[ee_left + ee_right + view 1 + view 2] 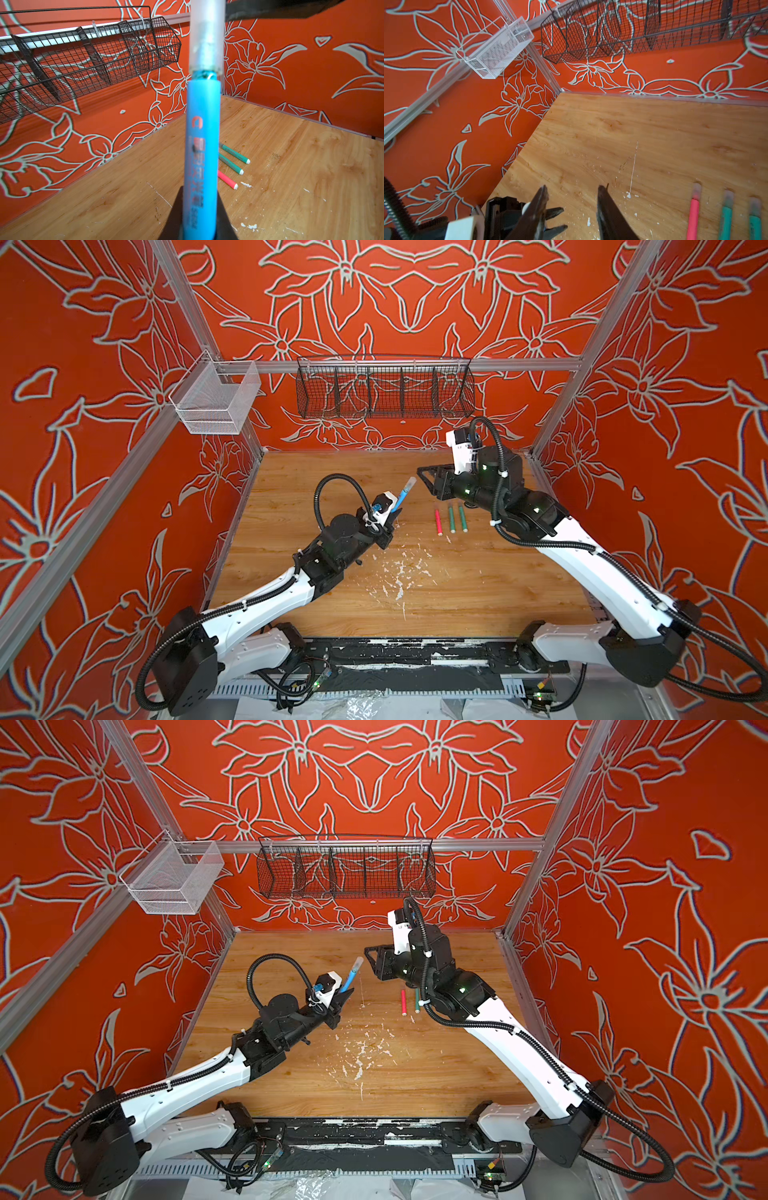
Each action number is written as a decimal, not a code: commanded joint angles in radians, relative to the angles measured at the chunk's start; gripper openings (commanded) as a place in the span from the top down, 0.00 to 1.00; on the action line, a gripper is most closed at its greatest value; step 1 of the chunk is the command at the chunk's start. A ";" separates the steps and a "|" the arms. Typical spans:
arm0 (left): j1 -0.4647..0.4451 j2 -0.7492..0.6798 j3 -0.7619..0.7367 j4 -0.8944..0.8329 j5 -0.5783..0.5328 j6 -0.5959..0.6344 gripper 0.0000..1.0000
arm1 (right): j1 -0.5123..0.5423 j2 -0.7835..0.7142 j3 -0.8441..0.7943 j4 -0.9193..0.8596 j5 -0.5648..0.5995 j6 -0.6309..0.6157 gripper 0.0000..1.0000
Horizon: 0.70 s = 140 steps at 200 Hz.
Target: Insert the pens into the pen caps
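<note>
Centre-left in a top view, the left gripper [394, 517] is clamped on the thin blue marker pen [404, 495], which tilts upward with a stubby translucent greyish cap [411, 482] on its tip. Just right of it, the right gripper [424, 481] points leftward, jaws apart and empty. Further right, the red-pink pen [438, 522] and two green pens [451, 519] lie capped on the wooden table [332, 605]. Capping looks nearly done. The next move is probably to press the cap home, then lay the blue pen beside the others.

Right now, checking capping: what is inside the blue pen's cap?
The blue pen enters the cap; a light-blue shape shows through its frosted wall. The tip itself is hidden.
</note>
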 commanded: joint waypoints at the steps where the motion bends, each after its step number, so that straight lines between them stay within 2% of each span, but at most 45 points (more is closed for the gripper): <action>1: -0.006 -0.005 -0.010 0.037 -0.007 0.023 1.00 | 0.001 -0.003 0.005 -0.020 -0.059 0.010 0.59; 140: -0.009 -0.014 -0.006 0.037 -0.007 0.005 1.00 | 0.008 0.026 -0.028 0.001 -0.126 0.045 0.63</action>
